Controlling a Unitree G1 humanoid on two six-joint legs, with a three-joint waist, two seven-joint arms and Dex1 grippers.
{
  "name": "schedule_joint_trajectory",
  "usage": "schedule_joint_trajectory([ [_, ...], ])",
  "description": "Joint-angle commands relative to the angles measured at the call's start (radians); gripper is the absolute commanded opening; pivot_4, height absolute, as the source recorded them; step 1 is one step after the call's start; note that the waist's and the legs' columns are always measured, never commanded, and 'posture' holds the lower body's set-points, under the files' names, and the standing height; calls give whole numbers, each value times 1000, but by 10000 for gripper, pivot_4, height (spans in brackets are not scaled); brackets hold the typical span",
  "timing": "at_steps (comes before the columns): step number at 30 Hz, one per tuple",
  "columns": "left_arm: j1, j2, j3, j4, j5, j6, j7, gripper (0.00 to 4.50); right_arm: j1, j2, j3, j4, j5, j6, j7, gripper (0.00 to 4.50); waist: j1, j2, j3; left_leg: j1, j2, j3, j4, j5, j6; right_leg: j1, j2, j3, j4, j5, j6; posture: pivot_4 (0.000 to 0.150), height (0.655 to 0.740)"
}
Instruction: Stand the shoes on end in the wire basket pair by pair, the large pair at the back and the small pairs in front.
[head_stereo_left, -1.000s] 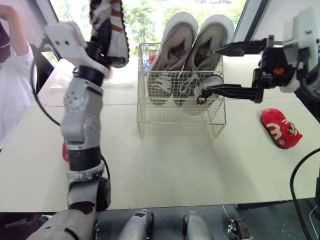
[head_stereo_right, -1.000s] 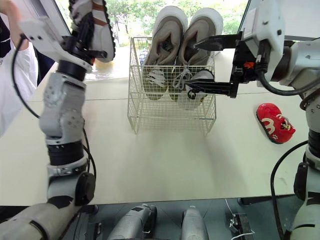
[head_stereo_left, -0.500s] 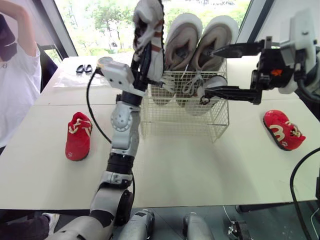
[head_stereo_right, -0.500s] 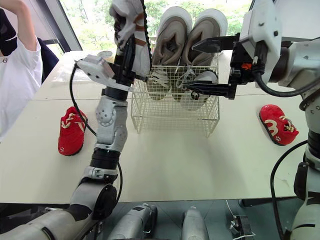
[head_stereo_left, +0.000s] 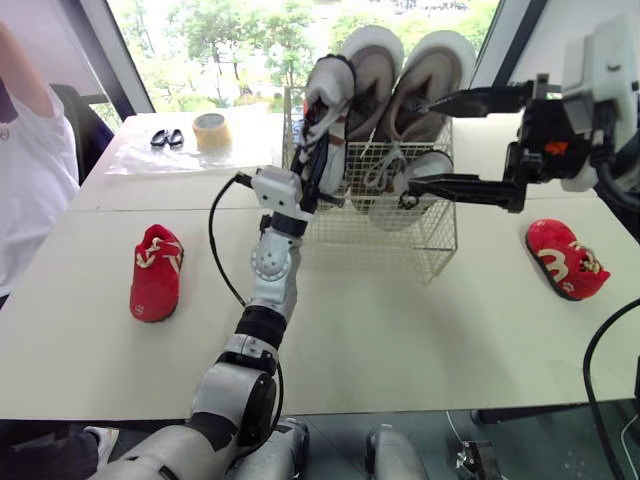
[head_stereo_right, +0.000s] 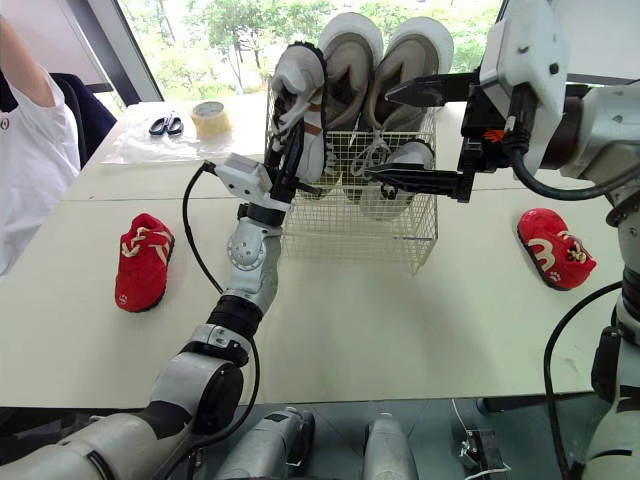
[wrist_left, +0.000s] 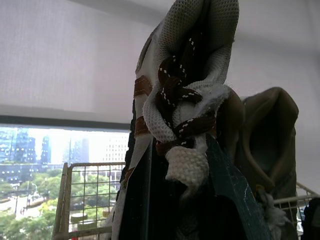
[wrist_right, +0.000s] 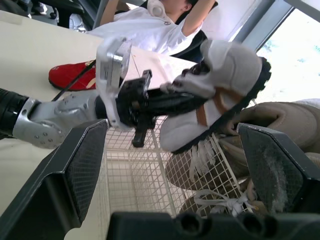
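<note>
While clamped on a white knit shoe (head_stereo_left: 330, 95) — brown laces, black lugged sole — holds it upright with the left gripper (head_stereo_left: 320, 160) at the wire basket's (head_stereo_left: 430, 245) left rim, beside the tall tan pair (head_stereo_left: 435, 70) at the back. Has the right gripper (head_stereo_left: 425, 143) spread wide by a pale laced shoe (head_stereo_left: 425, 165) in front.

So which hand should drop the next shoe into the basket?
Probably left: the left hand grips the white sneaker above the wire basket's left edge; the right hand hangs open and empty beside it.
</note>
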Motion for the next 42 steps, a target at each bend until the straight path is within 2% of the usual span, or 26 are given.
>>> schedule_joint_trajectory([
  [1,-30,-1,-1,69,16,-58,13,85,-14,-22,-41,-29,10,-5,-13,45000,3,0,0,0,0,0,0,0,0,0,0,0,0,1,1,1500,7400],
  [3,-31,2,0,104,22,-73,19,85,-15,-24,-41,-31,12,-4,-15,45000,4,0,0,0,0,0,1,0,0,1,0,0,0,1,2,1500,7400],
  [8,-5,13,-3,145,24,-69,15,24432,-15,-28,-42,-33,13,-5,-18,45000,8,1,-1,1,0,0,2,0,0,2,0,0,0,2,3,1500,7400],
  [12,47,28,-6,105,14,-35,-4,44882,-16,-29,-39,-32,11,-7,-20,45000,18,2,-3,3,0,0,2,0,0,3,0,0,1,2,3,1500,7400],
  [16,127,61,-15,-25,-19,60,-45,44882,-11,-26,-38,-33,13,-5,-24,45000,18,3,-3,3,1,0,1,0,0,2,1,0,1,2,3,1500,7400],
  [19,199,108,-28,-166,-37,158,-83,44882,-2,-25,-38,-35,15,-7,-27,45000,-1,3,-3,3,1,0,0,0,0,1,1,1,1,2,3,1500,7400],
  [26,346,250,-32,-597,-154,574,-137,44882,24,-20,-34,-33,10,-22,-29,45000,-7,8,-5,3,2,0,-1,0,0,0,2,1,2,2,3,1500,7400],
  [31,374,354,20,-849,-371,978,-138,44882,40,-20,-42,-28,11,-24,-37,45000,1,6,-4,3,1,-1,1,0,0,-2,1,1,0,2,3,1500,7400],
  [34,375,462,70,-965,-504,1183,-171,44882,77,-31,-70,-32,11,-12,-56,45000,-3,6,-4,2,1,-1,0,-1,1,-2,1,1,0,2,3,1500,7400],
  [37,375,632,137,-1064,-654,1394,-239,44882,195,-60,-143,-34,-29,9,-114,45000,-3,6,-4,2,2,-1,-2,0,0,-2,2,1,0,2,3,1500,7400],
  [42,331,802,178,-1110,-790,1584,-318,44882,411,-70,-270,38,-152,51,-278,45000,2,7,-4,2,1,-1,-2,0,0,-4,1,1,0,2,2,1500,7400],
])
